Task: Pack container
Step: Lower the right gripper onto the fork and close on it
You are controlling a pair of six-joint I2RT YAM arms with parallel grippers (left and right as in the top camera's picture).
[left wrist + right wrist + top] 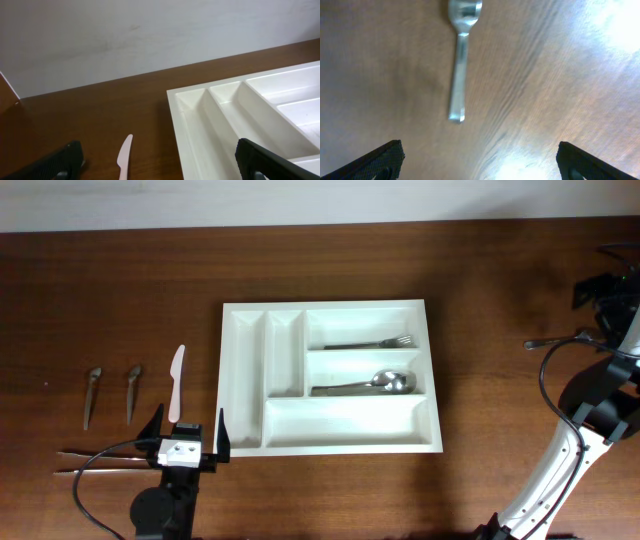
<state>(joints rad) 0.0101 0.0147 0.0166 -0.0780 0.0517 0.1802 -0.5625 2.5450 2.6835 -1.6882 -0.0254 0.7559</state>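
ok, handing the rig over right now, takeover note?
Left gripper: open, empty, by the white plastic knife, next to the tray.
Right gripper: open, empty, above a metal utensil lying on the table.
Done: fork and spoon in separate tray compartments.
Left: knife, two small brown items, chopsticks, the metal utensil.

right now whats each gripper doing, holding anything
left gripper: open, holding nothing.
right gripper: open, holding nothing.
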